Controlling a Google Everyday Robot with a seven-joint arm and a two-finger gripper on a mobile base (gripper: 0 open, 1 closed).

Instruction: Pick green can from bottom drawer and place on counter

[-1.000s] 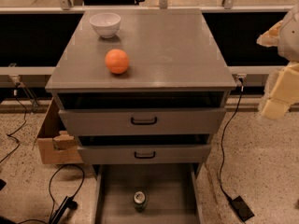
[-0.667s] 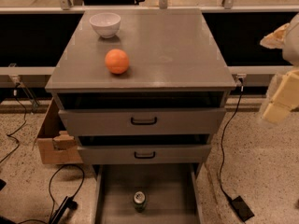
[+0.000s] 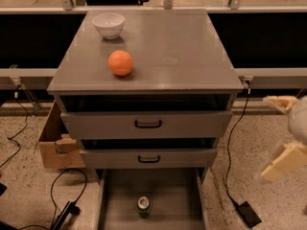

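The green can stands upright in the open bottom drawer, near its front middle, silver top showing. The counter is the grey top of the cabinet above it. My gripper hangs in the air to the right of the cabinet, a little above counter height. Its two cream fingers are spread apart with nothing between them. It is well to the right of the can and higher than it.
An orange ball and a white bowl sit on the counter's left half. The two upper drawers are slightly ajar. A cardboard box stands on the floor at left. Cables and a black adapter lie on the floor.
My gripper has dropped from well above counter height to a little above it. The can, ball and bowl have not moved.
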